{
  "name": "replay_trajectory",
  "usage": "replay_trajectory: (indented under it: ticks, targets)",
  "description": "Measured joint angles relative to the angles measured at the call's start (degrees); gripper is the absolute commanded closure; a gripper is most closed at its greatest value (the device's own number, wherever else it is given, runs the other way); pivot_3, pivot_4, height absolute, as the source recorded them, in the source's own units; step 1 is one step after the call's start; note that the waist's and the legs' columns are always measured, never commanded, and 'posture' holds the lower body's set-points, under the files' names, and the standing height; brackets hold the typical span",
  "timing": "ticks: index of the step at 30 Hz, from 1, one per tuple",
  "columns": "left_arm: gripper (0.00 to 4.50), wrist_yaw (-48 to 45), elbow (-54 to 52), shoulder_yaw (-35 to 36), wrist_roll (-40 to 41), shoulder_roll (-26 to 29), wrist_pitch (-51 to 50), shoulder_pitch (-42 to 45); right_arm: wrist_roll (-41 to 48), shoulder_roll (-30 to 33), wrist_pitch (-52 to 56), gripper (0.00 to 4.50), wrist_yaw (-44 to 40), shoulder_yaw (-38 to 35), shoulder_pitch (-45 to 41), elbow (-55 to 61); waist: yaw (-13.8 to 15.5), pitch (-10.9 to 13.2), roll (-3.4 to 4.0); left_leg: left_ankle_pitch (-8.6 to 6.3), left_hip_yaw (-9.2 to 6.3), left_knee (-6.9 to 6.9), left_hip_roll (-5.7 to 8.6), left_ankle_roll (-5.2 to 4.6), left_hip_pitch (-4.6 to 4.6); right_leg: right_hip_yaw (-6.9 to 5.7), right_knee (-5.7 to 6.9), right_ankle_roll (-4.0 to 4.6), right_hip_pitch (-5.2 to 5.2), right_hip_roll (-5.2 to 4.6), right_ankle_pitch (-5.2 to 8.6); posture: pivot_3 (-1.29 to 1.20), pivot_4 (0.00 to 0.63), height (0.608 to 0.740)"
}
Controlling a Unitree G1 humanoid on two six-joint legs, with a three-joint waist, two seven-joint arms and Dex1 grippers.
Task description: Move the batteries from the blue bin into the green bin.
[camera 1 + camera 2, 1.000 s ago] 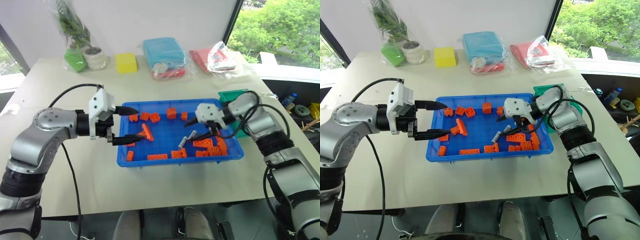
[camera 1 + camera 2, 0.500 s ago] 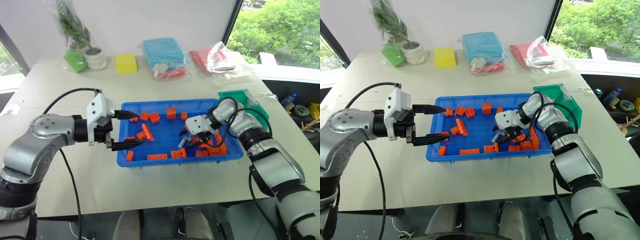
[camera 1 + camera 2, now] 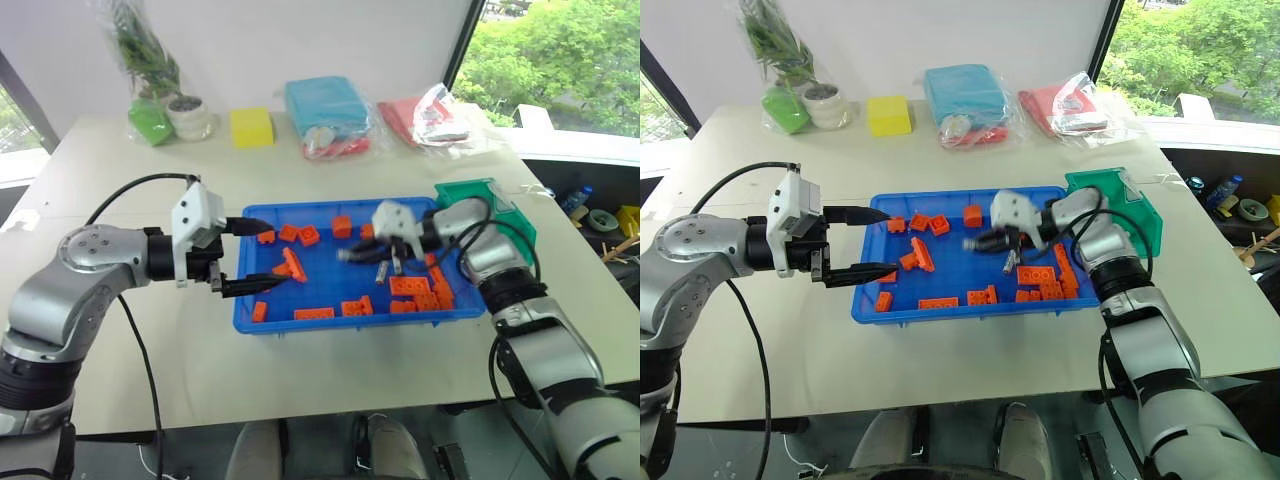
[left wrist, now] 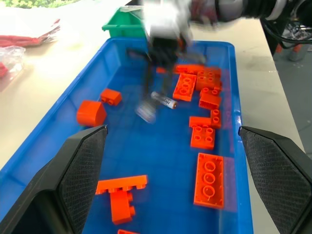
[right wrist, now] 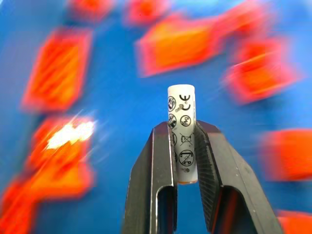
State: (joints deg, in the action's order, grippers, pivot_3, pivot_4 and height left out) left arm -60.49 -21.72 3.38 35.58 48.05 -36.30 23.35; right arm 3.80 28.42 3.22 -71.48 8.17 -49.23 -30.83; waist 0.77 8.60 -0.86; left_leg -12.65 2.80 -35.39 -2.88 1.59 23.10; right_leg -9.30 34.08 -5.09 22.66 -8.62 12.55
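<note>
Over the middle of the blue bin (image 3: 262, 318), the right gripper (image 5: 184, 146) pinches a battery (image 5: 181, 131) between its two black fingers, the white cylinder standing up past the fingertips with printed symbols on its side. In the head views this gripper (image 3: 352, 256) hangs above the bin's floor, pointing toward the robot's left. A second battery (image 4: 163, 100) lies flat on the bin floor among orange toy bricks (image 3: 415, 291), some of which crowd the bin's right end, with a few more along its far side and near rim. The left gripper (image 3: 262, 254) sits at the bin's left end with its fingers spread wide apart, one over the rim's far side and one lower, holding nothing. The green bin (image 3: 478, 194) stands on the tabletop touching the blue bin's far right corner. Along the tabletop's far edge lie a bagged plant (image 3: 150, 70), a yellow block (image 3: 252, 126), a light-blue bagged package (image 3: 328, 110) and a red bagged package (image 3: 430, 118).
</note>
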Motion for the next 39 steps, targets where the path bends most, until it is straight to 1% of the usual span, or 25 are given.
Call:
replay_trajectory:
  ticks: [2, 4, 7, 10, 12, 14, 15, 19, 23, 26, 29, 34, 39]
  targets:
    - [0.0, -0.36, 0.49, -0.21, -0.05, -0.16, 0.69, 0.18, 1.05, 1.53, 6.23, 4.45, 5.54, -3.47, 1.15, 5.46, 0.16, -0.03, -0.05, -0.01, -0.02, -0.01, 0.0, 0.0, 0.01, 0.0, -0.05, -0.13, -0.02, -0.01, 0.09, 0.0, 0.15, 0.704]
    - [0.0, -0.67, 1.11, -0.48, -0.1, -0.76, 1.19, 0.4, 1.55, 5.26, 14.06, 4.45, 12.24, -8.6, 5.03, 11.56, 1.04, -0.06, -0.09, -0.03, -0.05, -0.04, 0.05, -0.01, 0.06, -0.01, -0.12, -0.16, -0.01, -0.05, 0.12, 0.0, 0.15, 0.704]
    - [0.0, -1.35, 2.99, -0.91, -0.68, -1.09, 2.04, 0.88, 1.51, 10.57, 23.67, 4.45, 19.38, -14.72, 12.11, 18.09, 1.65, -0.05, -0.09, -0.03, -0.05, -0.1, 0.05, -0.02, 0.2, -0.01, -0.14, -0.07, 0.08, -0.04, 0.19, 0.0, 0.15, 0.704]
    - [0.0, -2.04, 4.91, -2.43, -1.4, -2.07, 3.09, 2.72, 0.88, 13.84, 29.15, 4.45, 24.32, -17.35, 17.47, 21.84, 1.34, -0.04, -0.05, -0.03, -0.01, -0.1, 0.02, -0.03, 0.17, -0.01, -0.11, -0.09, 0.11, -0.03, 0.2, 0.0, 0.15, 0.704]
    - [0.0, -2.57, 5.7, -3.08, -1.62, -2.68, 3.47, 4.17, 0.36, 14.86, 31.31, 4.45, 27.13, -18.06, 18.77, 22.2, 0.94, -0.03, -0.04, -0.03, 0.01, -0.08, -0.01, -0.03, 0.18, -0.01, -0.08, -0.12, 0.17, -0.02, 0.19, 0.0, 0.15, 0.704]
    - [0.0, -3.03, 6.33, -3.63, -2.17, -3.12, 4.06, 5.28, 0.26, 15.24, 33.34, 3.38, 29.27, -18.23, 19.3, 22.45, 0.45, -0.04, -0.04, -0.03, 0.01, -0.05, -0.02, -0.04, 0.16, -0.01, -0.07, -0.19, 0.17, -0.01, 0.15, 0.0, 0.15, 0.704]
    - [0.0, -3.14, 6.73, -4.0, -2.46, -3.34, 4.17, 5.75, 0.39, 15.21, 34.04, 2.98, 29.77, -18.2, 19.49, 22.82, 0.09, -0.04, -0.03, -0.02, 0.01, -0.04, -0.02, -0.04, 0.17, -0.01, -0.06, -0.19, 0.17, -0.01, 0.14, 0.0, 0.15, 0.704]
    - [0.0, -3.26, 7.82, -4.8, -2.91, -3.91, 4.23, 6.71, 1.06, 15.05, 34.68, 0.92, 31.38, -17.88, 19.29, 23.1, -0.14, -0.04, -0.04, -0.02, 0.01, -0.04, -0.02, -0.05, 0.18, -0.01, -0.07, -0.21, 0.16, -0.01, 0.14, 0.0, 0.15, 0.704]
    - [0.0, -3.1, 7.88, -4.79, -3.1, -4.1, 4.22, 6.75, 4.49, 12.8, 38.19, 0.92, 31.92, -18.16, 16.65, 25.48, -0.2, -0.03, -0.03, -0.02, -0.02, -0.03, -0.02, -0.05, 0.17, -0.01, -0.07, -0.2, 0.17, 0.0, 0.14, 0.0, 0.15, 0.704]
    - [0.0, -2.77, 7.56, -4.79, -3.1, -4.23, 4.1, 6.68, 10.47, 8.13, 47.15, 0.92, 32.6, -19.13, 16.69, 33.22, -0.12, -0.04, -0.04, -0.02, -0.07, -0.02, -0.03, -0.05, 0.18, -0.01, -0.06, -0.19, 0.16, 0.02, 0.13, 0.0, 0.15, 0.704]
    - [0.0, -1.65, 6.23, -4.6, -3.05, -4.23, 3.92, 6.04, 15.2, 4.82, 54.75, 0.92, 33.6, -18.3, 19.49, 40.82, 0.25, -0.05, -0.06, -0.04, -0.13, -0.07, 0.04, -0.08, 0.24, -0.01, -0.08, -0.18, 0.12, -0.03, 0.13, 0.0, 0.15, 0.704]
    - [0.0, 0.32, 3.43, -3.95, -2.39, -4.2, 2.78, 3.57, 17.3, 0.64, 64.88, 0.92, 40.22, -18.17, 21.4, 44.89, 0.12, -0.06, -0.07, -0.07, -0.17, -0.2, 0.03, -0.11, 0.28, -0.01, -0.08, -0.03, 0.12, -0.02, 0.22, 0.0, 0.15, 0.704]
    - [0.0, 1.32, 1.64, -2.06, -1.78, -3.13, 1.72, 1.7, 17.31, -4.79, 73.21, 0.92, 47.13, -18.18, 24.68, 46.5, -0.03, -0.05, -0.05, -0.08, -0.16, -0.17, 0.01, -0.13, 0.29, -0.01, -0.05, -0.15, 0.18, 0.0, 0.15, 0.0, 0.15, 0.704]
